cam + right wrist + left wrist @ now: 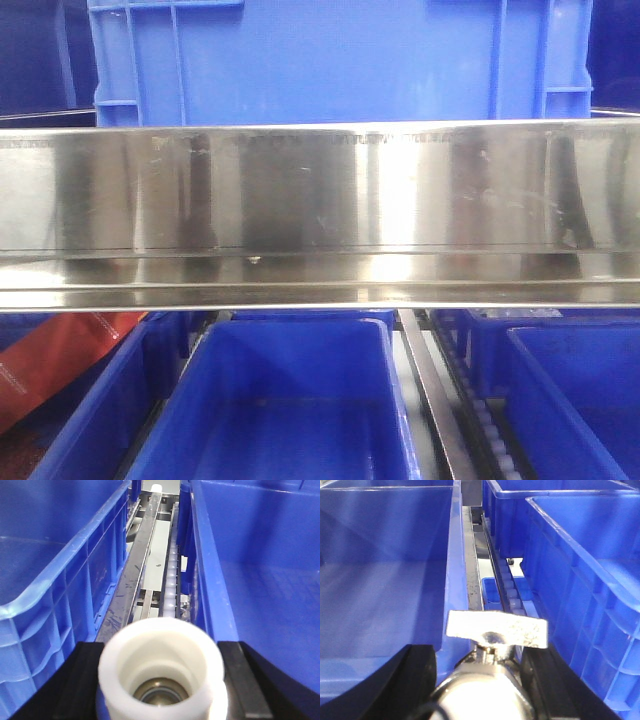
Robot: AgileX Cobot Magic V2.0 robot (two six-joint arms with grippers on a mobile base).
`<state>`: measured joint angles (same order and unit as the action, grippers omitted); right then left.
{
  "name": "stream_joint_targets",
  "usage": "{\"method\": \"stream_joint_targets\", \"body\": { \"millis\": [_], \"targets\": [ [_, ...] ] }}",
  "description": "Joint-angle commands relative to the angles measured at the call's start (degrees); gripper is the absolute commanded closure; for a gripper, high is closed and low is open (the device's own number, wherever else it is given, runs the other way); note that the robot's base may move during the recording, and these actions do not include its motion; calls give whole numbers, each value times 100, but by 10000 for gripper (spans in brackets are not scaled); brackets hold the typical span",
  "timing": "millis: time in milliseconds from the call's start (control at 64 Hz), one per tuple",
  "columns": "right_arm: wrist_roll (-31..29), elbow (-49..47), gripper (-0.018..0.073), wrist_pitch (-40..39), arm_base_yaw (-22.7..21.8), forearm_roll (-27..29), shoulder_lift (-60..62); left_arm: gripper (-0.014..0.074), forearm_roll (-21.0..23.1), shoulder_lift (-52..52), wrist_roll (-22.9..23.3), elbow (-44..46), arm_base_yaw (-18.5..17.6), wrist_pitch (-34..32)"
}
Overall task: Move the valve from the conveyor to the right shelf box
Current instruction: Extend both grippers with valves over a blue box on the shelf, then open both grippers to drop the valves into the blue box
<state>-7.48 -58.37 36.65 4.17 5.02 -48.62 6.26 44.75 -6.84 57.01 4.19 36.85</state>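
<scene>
Left gripper: black jaws pinching a metal valve, its flat T-handle pointing forward. The valve sits in the jaws right over the narrow gap between two blue bins, with the roller track running down that gap.

Right gripper: jaws pressed on either side of a white valve, open end facing the camera and a metal ring showing inside. It also hangs above a gap with rollers, between blue bin walls.

In the front view a shiny steel rail fills the middle. A blue crate stands above it, open bins lie below, and something red shows at lower left.
</scene>
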Motion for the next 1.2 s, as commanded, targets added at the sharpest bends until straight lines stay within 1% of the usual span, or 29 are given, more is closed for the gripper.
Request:
{"method": "stream_joint_targets", "body": {
  "millis": [0,297,391,516,547,688,750,797,844,907,1047,1094,1188],
  "targets": [
    [-49,-108,713,-418,-3,-11,63,707,-92,-36,1,42,-6,-332],
    [-49,-108,713,-505,-3,-13,63,707,-92,-36,1,42,-6,-332],
    [-49,-108,713,-631,-3,-13,63,707,-92,-36,1,42,-6,-499],
    [-49,-405,713,-567,27,15,0,707,-92,75,1,252,-6,-521],
    [-49,-539,713,-525,98,24,-53,707,-92,145,1,375,-6,-435],
    [-49,-1390,713,-438,513,24,-462,707,-71,683,1,1249,-6,341],
    [-49,-1774,713,-450,750,24,-759,707,133,970,1,1659,-6,507],
    [-49,-2117,713,-461,916,24,-981,707,333,1166,-129,1916,-59,535],
    [-49,-2414,713,-447,1085,24,-1263,707,520,1412,-353,2226,-171,547],
    [-49,-2850,713,-406,1344,24,-1631,707,750,1707,-623,2606,-432,573],
    [-49,-3653,713,-352,1732,24,-2438,707,796,2581,-647,3649,-1295,708],
    [-49,-3873,713,-320,1808,24,-2660,707,783,2940,-647,4040,-1564,777],
    [-49,-4170,713,-250,1940,24,-3109,707,739,3716,-647,4817,-2219,933]
  ]
}}
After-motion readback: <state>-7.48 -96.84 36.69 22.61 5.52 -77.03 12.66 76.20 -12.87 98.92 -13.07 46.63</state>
